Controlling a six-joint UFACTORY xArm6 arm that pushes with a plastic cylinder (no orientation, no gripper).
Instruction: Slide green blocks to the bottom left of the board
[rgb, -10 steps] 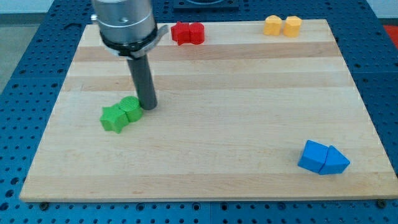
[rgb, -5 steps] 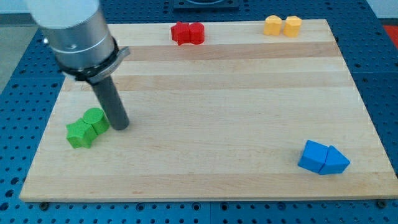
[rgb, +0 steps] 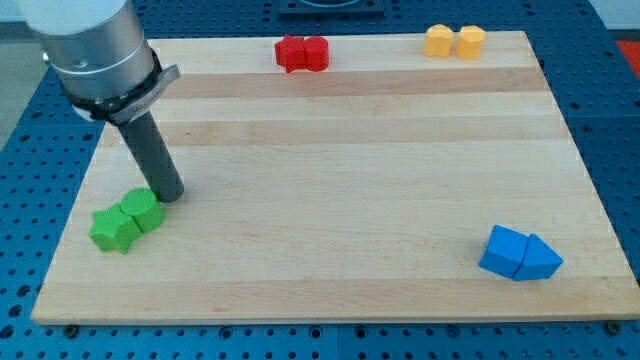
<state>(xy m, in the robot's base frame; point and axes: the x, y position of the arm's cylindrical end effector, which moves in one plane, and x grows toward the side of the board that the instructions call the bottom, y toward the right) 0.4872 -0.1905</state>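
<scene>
Two green blocks (rgb: 126, 221) sit touching each other near the board's (rgb: 330, 270) left edge toward its bottom left corner, with my tip (rgb: 170, 194), a bare rod holding nothing, just beside their upper right, so little pushing seems left.

the wooden board (rgb: 350, 200) lies on a blue perforated table (rgb: 610, 120). two red blocks (rgb: 302, 52) touch at the board's top edge, two yellow blocks (rgb: 454, 41) touch near its top right corner, and a blue cube (rgb: 503, 250) touches a blue triangular block (rgb: 541, 260) near its bottom right corner.
</scene>
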